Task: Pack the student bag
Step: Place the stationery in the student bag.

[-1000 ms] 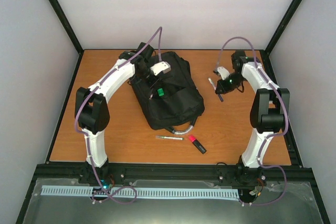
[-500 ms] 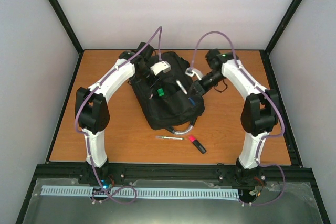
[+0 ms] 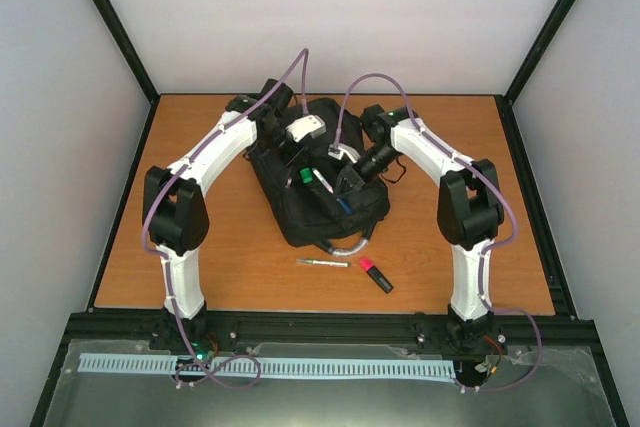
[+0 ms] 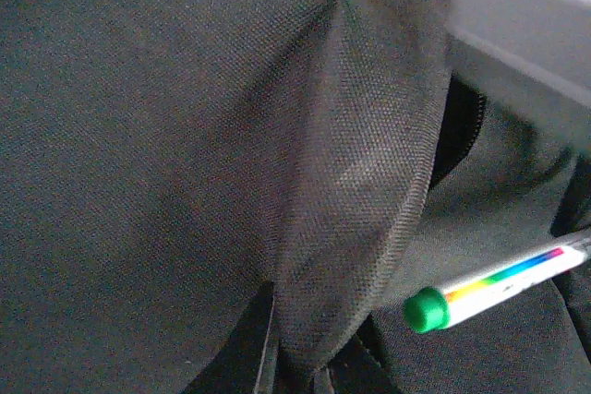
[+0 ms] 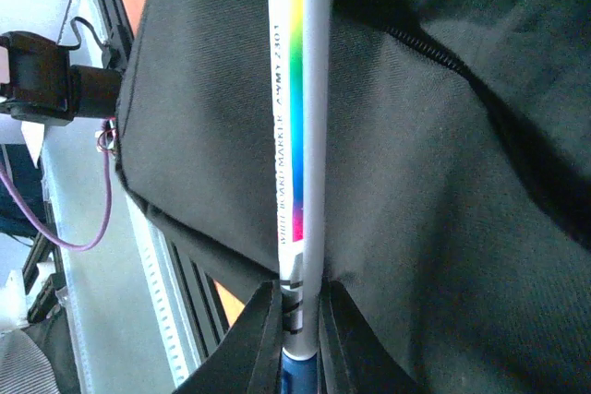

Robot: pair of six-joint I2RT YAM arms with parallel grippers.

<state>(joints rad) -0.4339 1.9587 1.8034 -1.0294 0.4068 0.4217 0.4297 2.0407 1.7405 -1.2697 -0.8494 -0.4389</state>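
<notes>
The right arm has swung in from the table's right side within the last second and now hangs over the student bag [image 3: 305, 219], a large black soft fabric backpack. The bag lies at the middle of the orange-brown wooden table [image 3: 250, 272], towards the back and between the two arms. The left gripper [image 3: 298, 165] is down on the bag's upper face. It seems pinched shut on a raised fold of fabric beside a dark zip opening [image 4: 462, 136], though its fingers barely show. The right gripper [image 5: 297, 306] is clamped on one end of a white-barrelled whiteboard marker with a rainbow stripe [image 5: 300, 136], held above the bag near that opening. The step in hand looks to be inserting the marker; the next move would call for steering its free end into the held-open pocket before letting go. A slim silver pen [image 3: 322, 262] and a pink-and-black highlighter [image 3: 376, 275] lie just in front of the bag, not yet packed.
</notes>
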